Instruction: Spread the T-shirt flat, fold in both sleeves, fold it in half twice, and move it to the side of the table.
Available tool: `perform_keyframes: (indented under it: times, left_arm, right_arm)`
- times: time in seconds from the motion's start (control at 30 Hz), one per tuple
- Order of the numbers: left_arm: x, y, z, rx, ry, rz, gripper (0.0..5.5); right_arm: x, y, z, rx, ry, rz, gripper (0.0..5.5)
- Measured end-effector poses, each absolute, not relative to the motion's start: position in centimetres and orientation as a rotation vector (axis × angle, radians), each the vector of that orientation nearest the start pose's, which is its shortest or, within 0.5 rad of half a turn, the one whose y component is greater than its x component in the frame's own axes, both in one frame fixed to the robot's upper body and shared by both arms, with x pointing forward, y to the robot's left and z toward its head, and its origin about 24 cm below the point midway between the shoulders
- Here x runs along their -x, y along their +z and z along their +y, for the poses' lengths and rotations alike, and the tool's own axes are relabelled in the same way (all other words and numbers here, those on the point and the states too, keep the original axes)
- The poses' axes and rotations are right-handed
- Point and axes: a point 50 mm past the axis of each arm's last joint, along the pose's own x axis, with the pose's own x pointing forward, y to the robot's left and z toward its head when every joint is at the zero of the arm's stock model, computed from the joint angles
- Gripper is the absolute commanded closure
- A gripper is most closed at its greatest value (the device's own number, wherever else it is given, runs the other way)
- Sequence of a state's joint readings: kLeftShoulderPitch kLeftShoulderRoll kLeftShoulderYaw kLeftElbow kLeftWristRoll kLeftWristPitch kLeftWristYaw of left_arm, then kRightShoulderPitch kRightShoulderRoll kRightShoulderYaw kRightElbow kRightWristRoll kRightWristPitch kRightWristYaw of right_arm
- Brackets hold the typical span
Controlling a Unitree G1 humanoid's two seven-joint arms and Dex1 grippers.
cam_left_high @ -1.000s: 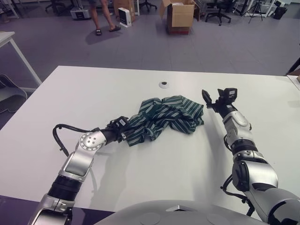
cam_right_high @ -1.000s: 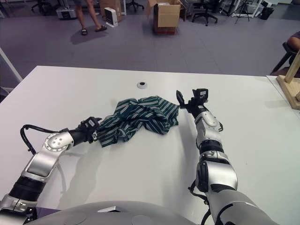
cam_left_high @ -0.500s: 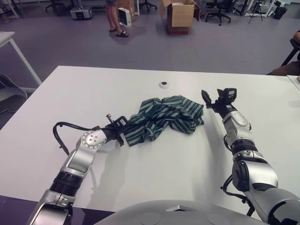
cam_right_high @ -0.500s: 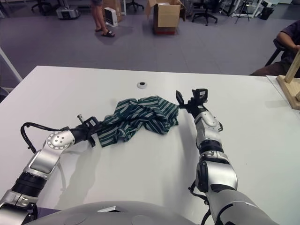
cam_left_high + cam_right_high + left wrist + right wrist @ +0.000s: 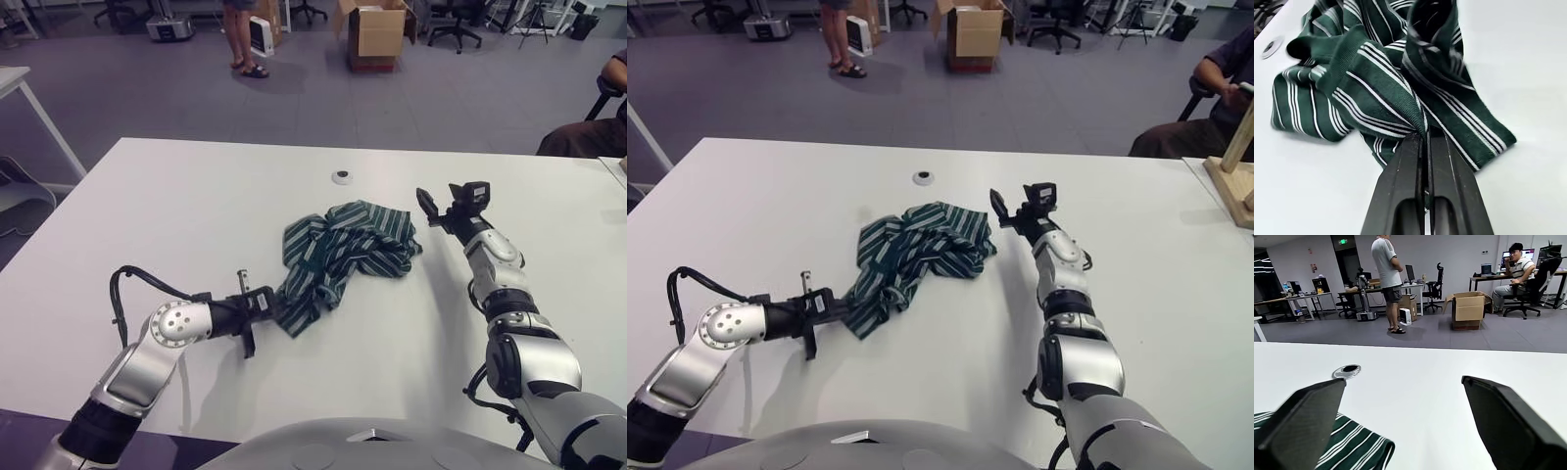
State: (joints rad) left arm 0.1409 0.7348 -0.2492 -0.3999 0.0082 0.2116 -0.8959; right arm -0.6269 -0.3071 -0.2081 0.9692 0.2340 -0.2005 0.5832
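Left end effector (image 5: 1425, 141) pinched shut on a near fold of the crumpled striped T-shirt (image 5: 345, 247) lying mid-counter (image 5: 176, 196), right end effector (image 5: 1403, 382) open just beside its right edge; cloth likely soft, light, slack, best taken at hems or shoulders.

We counted one T-shirt (image 5: 343, 257), green with white stripes, lying in a single crumpled heap on one white table (image 5: 196, 196). Two grippers were over that table, each with two fingers: one left gripper (image 5: 266, 305) at the near left and one right gripper (image 5: 444, 203) at the right. One round cable port (image 5: 341, 177) sat in the far part of the tabletop. On the floor beyond we counted one open cardboard box (image 5: 375, 34), and at the right edge one wooden stand (image 5: 1229, 171).
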Motion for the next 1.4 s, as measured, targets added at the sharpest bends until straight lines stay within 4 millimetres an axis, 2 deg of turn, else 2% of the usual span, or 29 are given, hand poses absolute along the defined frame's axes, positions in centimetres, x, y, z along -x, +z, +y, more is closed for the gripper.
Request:
perform_keyframes:
  times: [0.1, 0.17, 0.3, 0.37, 0.43, 0.53, 0.6, 0.7, 0.77, 0.8, 0.93, 1.03, 1.1, 1.13, 1.23, 1.3, 1.4]
  left_arm:
    - [-16.6, 6.8, 16.9, -0.673, -1.304, 0.401, 5.49]
    - [-15.9, 6.8, 17.0, -0.667, -1.353, 0.427, 5.49]
    - [-15.4, 6.6, 17.6, -0.684, -1.380, 0.475, 5.49]
    - [-15.6, 6.5, 17.9, -0.684, -1.361, 0.483, 5.49]
    - [-15.8, 6.6, 18.0, -0.685, -1.342, 0.477, 5.49]
    - [-16.1, 6.5, 18.4, -0.680, -1.311, 0.479, 5.49]
    - [-16.5, 6.4, 19.0, -0.689, -1.270, 0.487, 5.49]
    - [-18.1, 6.4, 19.8, -0.753, -1.167, 0.456, 5.49]
    - [-19.2, 6.9, 19.5, -0.761, -1.104, 0.388, 5.49]
    - [-19.5, 7.2, 19.3, -0.762, -1.093, 0.362, 5.49]
    - [-19.6, 7.7, 18.5, -0.744, -1.103, 0.310, 5.49]
    - [-19.5, 7.6, 18.3, -0.738, -1.125, 0.316, 5.49]
    - [-19.4, 7.5, 18.4, -0.736, -1.127, 0.318, 5.49]
    - [-19.4, 7.5, 18.4, -0.735, -1.126, 0.321, 5.50]
    - [-19.5, 7.3, 18.4, -0.733, -1.127, 0.328, 5.50]
    - [-19.5, 7.2, 18.4, -0.731, -1.134, 0.332, 5.50]
    - [-19.5, 7.2, 18.4, -0.729, -1.143, 0.336, 5.50]
  right_arm:
    - [-36.2, 6.2, -19.3, 0.030, 0.576, 0.166, 1.11]
    - [-36.8, 6.6, -17.7, 0.078, 0.680, 0.228, 1.11]
    - [-37.9, 7.2, -14.4, 0.151, 0.782, 0.325, 1.11]
    - [-37.3, 6.1, -12.6, 0.206, 0.858, 0.387, 1.11]
    - [-36.6, 4.7, -11.6, 0.347, 0.927, 0.450, 1.11]
    - [-35.9, 3.8, -12.0, 0.463, 1.000, 0.514, 1.11]
    - [-35.6, 4.2, -13.6, 0.517, 1.082, 0.545, 1.11]
    - [-33.9, 4.4, -15.6, 0.561, 1.309, 0.614, 1.11]
    - [-31.8, 4.3, -16.7, 0.556, 1.477, 0.661, 1.11]
    - [-31.3, 4.3, -16.9, 0.558, 1.496, 0.658, 1.11]
    - [-31.7, 5.6, -17.1, 0.502, 1.433, 0.640, 1.11]
    - [-31.9, 7.2, -20.1, 0.499, 1.379, 0.675, 1.11]
    - [-32.6, 7.4, -20.7, 0.465, 1.300, 0.670, 1.11]
    - [-33.2, 7.4, -20.5, 0.443, 1.259, 0.651, 1.29]
    - [-34.5, 6.7, -18.1, 0.309, 1.193, 0.582, 1.91]
    - [-34.4, 5.6, -17.4, 0.216, 1.170, 0.593, 2.20]
    - [-34.3, 4.6, -17.3, 0.163, 1.154, 0.628, 2.82]
